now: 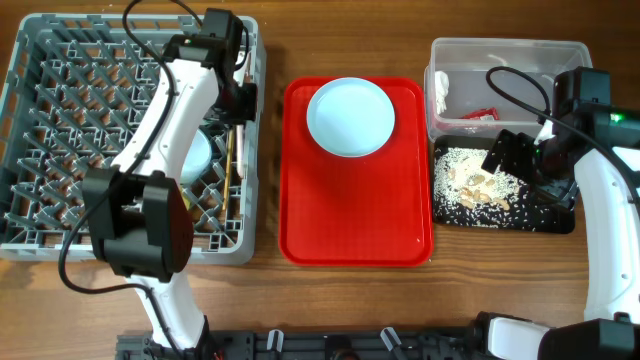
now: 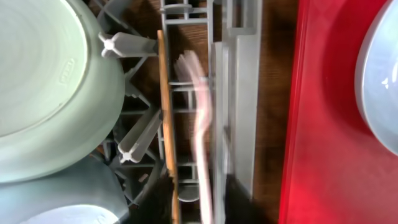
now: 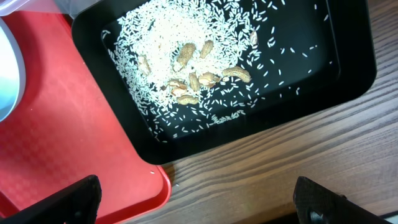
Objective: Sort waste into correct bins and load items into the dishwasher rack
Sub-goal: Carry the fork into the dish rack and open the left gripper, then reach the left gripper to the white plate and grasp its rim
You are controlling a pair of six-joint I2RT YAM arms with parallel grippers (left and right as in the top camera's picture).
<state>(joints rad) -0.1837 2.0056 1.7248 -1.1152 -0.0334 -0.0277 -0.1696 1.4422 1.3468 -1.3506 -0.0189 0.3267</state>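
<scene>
My left gripper (image 1: 238, 100) hangs over the right edge of the grey dishwasher rack (image 1: 60, 120). In the left wrist view its dark fingers (image 2: 239, 205) stand apart, and a blurred white fork (image 2: 202, 124) and a wooden chopstick (image 2: 165, 106) lie loose between them against the rack wall (image 2: 239, 93). Two pale bowls (image 2: 43, 81) (image 2: 56, 199) stand in the rack beside them. The pale blue plate (image 1: 350, 117) lies on the red tray (image 1: 355, 220). My right gripper (image 1: 515, 150) (image 3: 199, 205) is open and empty above the black tray (image 3: 348, 68) of rice and beige scraps (image 3: 193, 68).
The clear tub (image 1: 505, 55) at the back right holds crumpled white paper (image 1: 440, 90) and a red sachet (image 1: 482, 113). The red tray's corner (image 3: 155, 180) touches the black tray. Bare wooden tabletop (image 3: 267, 168) runs along the front.
</scene>
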